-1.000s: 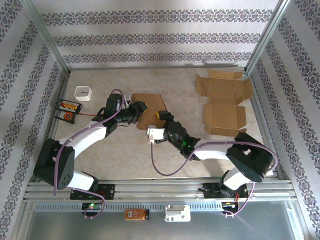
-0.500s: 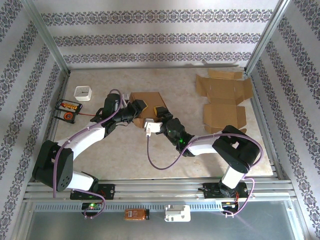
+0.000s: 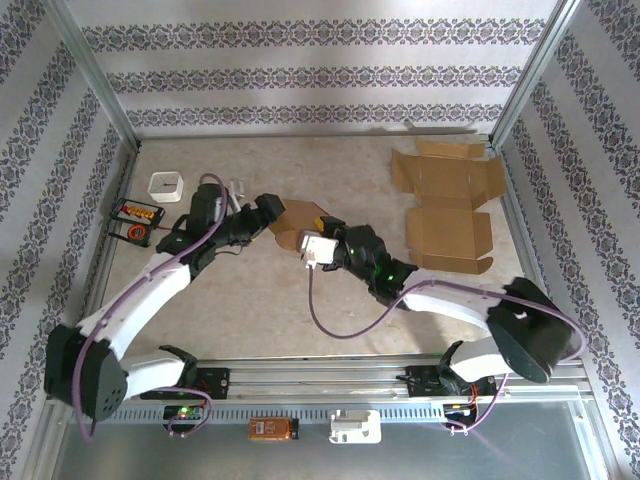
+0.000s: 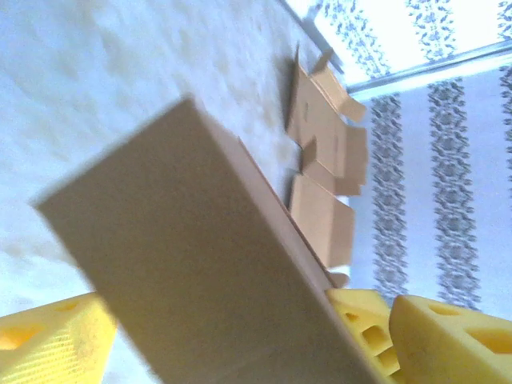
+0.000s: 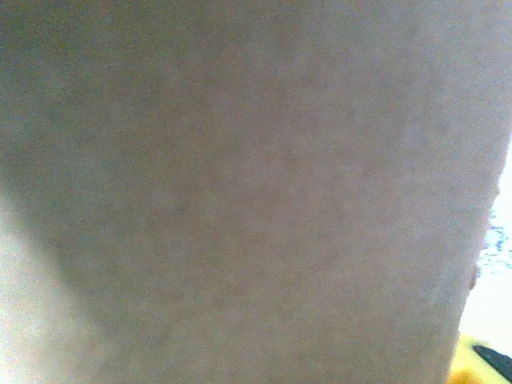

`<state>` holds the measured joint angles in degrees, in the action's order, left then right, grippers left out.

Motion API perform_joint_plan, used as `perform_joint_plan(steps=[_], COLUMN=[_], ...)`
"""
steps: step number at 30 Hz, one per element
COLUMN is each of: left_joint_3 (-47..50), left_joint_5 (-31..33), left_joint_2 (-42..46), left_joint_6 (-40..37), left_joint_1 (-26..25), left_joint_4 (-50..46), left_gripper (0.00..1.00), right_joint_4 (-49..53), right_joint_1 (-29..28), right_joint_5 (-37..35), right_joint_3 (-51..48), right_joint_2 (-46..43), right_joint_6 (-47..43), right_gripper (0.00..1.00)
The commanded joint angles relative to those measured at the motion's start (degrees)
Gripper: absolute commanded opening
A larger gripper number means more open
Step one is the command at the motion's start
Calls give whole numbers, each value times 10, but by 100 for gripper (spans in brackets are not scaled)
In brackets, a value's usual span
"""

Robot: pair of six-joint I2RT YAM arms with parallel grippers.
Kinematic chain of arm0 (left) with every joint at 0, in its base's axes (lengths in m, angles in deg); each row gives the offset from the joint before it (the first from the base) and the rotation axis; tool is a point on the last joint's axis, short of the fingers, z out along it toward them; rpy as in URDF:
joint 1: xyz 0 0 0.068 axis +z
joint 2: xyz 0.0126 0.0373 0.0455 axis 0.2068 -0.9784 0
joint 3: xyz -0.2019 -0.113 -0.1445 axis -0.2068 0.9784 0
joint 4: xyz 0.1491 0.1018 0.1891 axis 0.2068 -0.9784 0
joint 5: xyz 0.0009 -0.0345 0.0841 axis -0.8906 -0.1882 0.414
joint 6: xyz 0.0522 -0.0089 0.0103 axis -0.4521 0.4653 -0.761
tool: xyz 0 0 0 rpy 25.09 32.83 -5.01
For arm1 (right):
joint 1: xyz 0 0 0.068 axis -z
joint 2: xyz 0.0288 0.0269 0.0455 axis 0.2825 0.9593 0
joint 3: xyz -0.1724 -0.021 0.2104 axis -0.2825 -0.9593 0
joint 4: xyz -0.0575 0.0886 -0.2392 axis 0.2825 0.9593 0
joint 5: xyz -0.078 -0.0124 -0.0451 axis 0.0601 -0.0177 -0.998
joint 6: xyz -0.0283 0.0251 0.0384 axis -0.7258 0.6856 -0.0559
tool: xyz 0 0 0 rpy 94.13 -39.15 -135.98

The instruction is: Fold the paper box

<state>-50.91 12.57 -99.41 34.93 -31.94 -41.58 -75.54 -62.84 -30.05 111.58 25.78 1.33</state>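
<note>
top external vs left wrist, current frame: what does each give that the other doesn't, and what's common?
Top external adds: the left arm and right arm meeting at mid-table, a white square container and an orange-and-black tool at the left edge.
Left wrist adds: a close-up of a tilted panel of the paper box, with yellow fingers spread to either side of it.
Shared: the paper box, the flat cardboard blank, the table and the patterned wall.

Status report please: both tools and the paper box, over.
Left tool astride box, grip unclear. Right tool against box, grip unclear. Flat carton lies apart, right side.
</note>
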Motion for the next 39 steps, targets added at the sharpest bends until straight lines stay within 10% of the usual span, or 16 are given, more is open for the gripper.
perform_joint_plan(steps=[1,9,19,39], left_joint_3=[-51,-1,15,35], left_joint_5=[134,131,-51,-56], left_joint_2=[74,242,346,294], left_joint_6=[-193,-423,-673,-676], left_joint_1=[11,11,10,7], left_joint_4=[-125,-155,-296,-304], left_gripper=[90,98,99,99], right_joint_4=[355,775,1013,859], right_joint_1=[16,12,18,29], right_joint_5=[112,107,135,154], right_joint_3=[99,402,668,587], right_joint_2=[-17,106,341,263], right_joint_6=[42,-22,-56,-21], right_gripper=[48,51,51,81])
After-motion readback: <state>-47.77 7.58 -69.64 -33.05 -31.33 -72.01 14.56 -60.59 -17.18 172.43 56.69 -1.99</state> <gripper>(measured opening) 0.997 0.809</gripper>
